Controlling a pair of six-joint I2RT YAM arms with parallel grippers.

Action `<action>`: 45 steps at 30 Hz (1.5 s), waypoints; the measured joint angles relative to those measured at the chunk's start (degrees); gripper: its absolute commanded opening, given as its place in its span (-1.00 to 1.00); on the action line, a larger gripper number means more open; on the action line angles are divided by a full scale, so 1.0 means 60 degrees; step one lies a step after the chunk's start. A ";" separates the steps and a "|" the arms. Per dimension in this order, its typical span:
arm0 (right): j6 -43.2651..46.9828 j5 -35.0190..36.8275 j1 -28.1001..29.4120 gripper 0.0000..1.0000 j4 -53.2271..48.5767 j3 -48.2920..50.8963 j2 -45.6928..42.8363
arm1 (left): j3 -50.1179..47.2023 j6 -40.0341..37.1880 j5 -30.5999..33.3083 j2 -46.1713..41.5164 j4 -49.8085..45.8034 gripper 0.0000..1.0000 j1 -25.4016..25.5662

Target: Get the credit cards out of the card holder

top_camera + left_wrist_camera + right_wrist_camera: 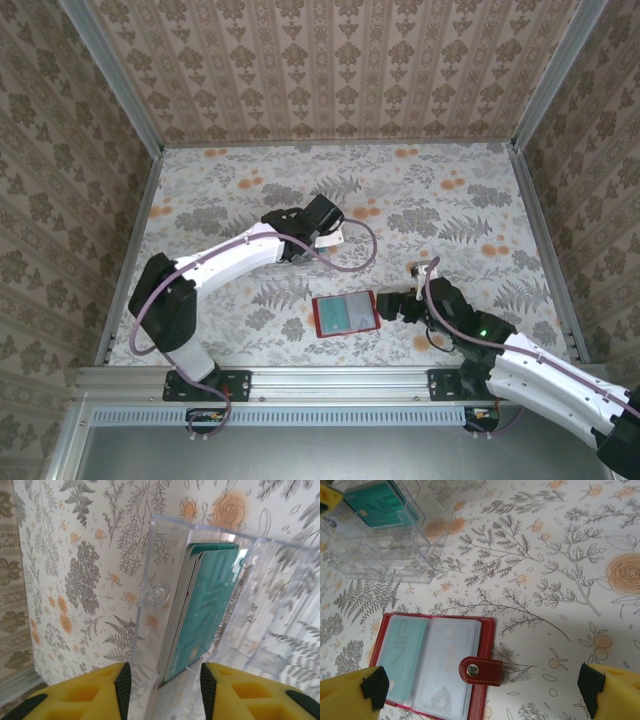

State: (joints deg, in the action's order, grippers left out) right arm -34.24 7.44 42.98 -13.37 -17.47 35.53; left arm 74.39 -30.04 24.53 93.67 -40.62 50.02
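Observation:
The red card holder (pixel 488 645) lies open on the table, its snap strap (pixel 481 670) folded over the right page. A teal credit card (pixel 400 655) sits in its left pocket and a pale card (pixel 445 665) in its right one. My right gripper (pixel 482 687) hovers over the holder (pixel 346 314) from the right, open wide and touching nothing. Several more cards (pixel 205 605), a teal one in front, stand on edge in a clear plastic tray (pixel 155 590). My left gripper (pixel 162 685) is partly open above them, not yet around them.
The clear tray (pixel 385 555) stands just beyond the holder, with the left arm (pixel 240 255) reaching over to it. Patterned walls (pixel 330 70) enclose the table on three sides. Open tabletop (pixel 460 200) lies to the back right.

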 measured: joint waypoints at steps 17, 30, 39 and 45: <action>0.0157 -0.1249 0.0419 0.00 0.0805 -0.0652 0.2976 | -0.4167 0.8211 -0.2943 -0.5300 0.1942 0.20 0.0448; -0.0062 -0.1322 0.1013 0.11 0.1286 -0.1268 0.5078 | -0.6838 1.2531 -0.3424 -0.5082 0.4411 -0.11 0.1388; -0.0368 -0.1304 0.1027 0.28 0.1486 -0.1308 0.5646 | -0.6947 1.3242 -0.3683 -0.3348 0.5712 -0.58 0.1803; -0.0404 -0.1315 0.1027 0.29 0.1577 -0.1424 0.5982 | -0.6889 1.3318 -0.3708 -0.2539 0.5588 -0.61 0.1851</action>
State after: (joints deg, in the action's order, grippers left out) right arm -36.67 -0.45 49.15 -3.90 -26.02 71.42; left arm 33.06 49.87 2.28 78.43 -7.09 61.12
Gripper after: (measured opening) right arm 0.644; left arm 0.193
